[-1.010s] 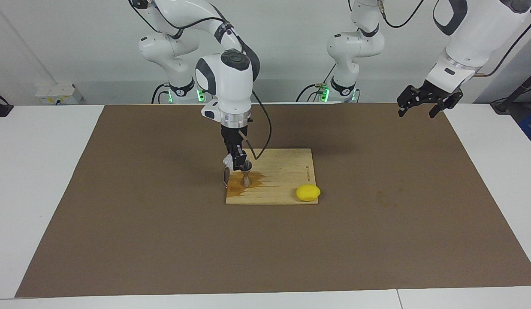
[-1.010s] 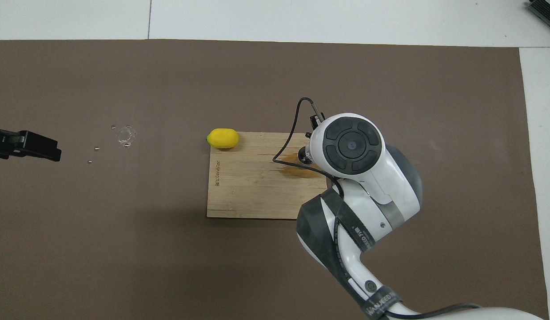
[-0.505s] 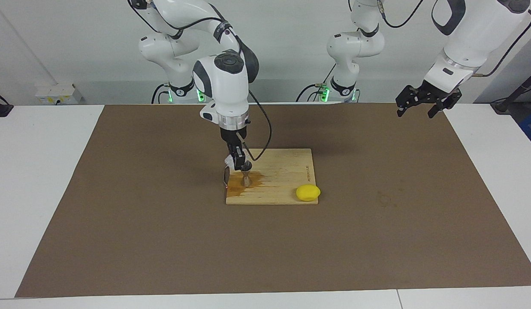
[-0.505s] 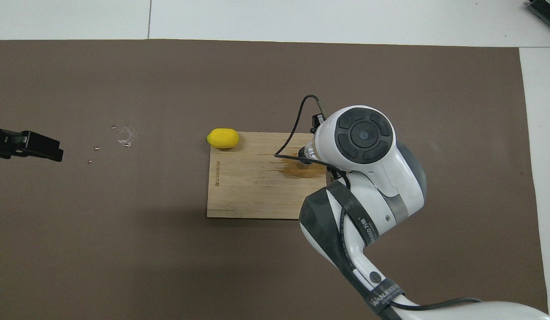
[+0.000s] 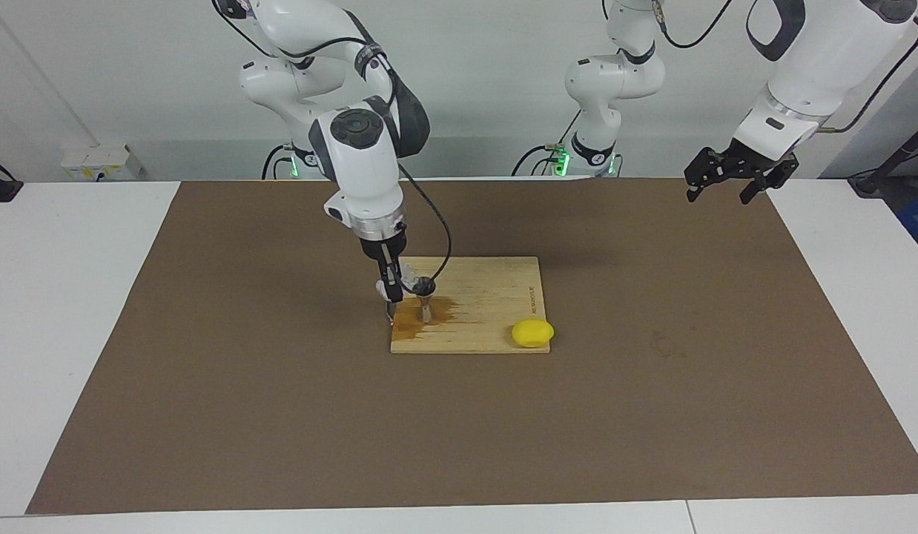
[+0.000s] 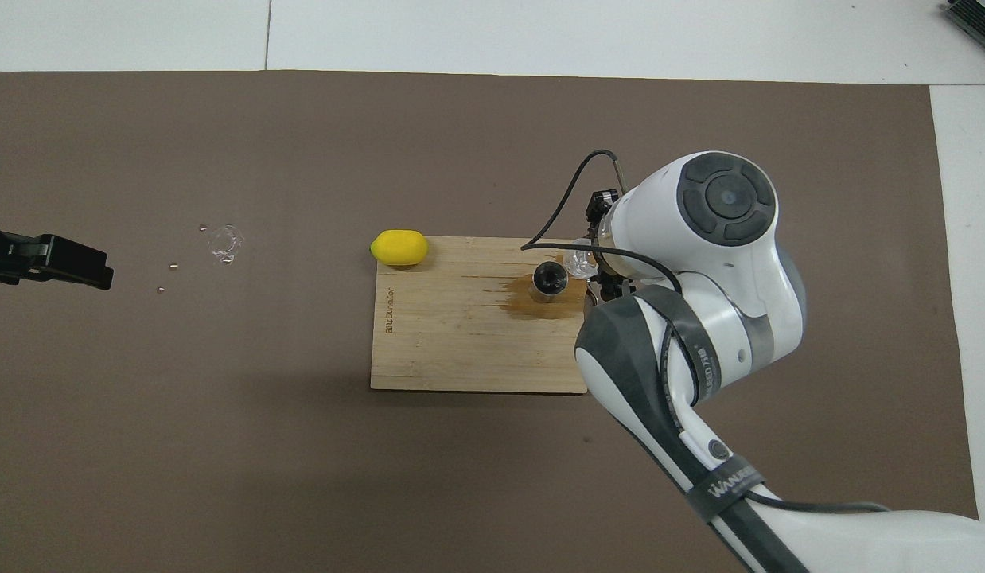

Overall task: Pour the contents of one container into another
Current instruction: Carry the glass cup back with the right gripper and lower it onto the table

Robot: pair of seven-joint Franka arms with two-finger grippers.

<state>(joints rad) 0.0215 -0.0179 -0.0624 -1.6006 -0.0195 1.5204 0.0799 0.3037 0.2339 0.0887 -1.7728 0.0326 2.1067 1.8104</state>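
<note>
The glass tumbler (image 6: 578,262) is gripped in the right gripper's (image 5: 392,291) jaws, tipped beside the jigger (image 5: 426,300) for pouring. The left gripper (image 5: 733,176) is kept waiting, jaws spread.

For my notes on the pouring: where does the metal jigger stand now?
The jigger stands upright on the wooden board, in a brown wet patch at the right arm's end. The right gripper holds the tilted glass beside its rim.

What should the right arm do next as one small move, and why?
Probably tip the glass back upright. The right gripper holds it tilted beside the jigger, and liquid already stains the board around the jigger. The left gripper waits.
</note>
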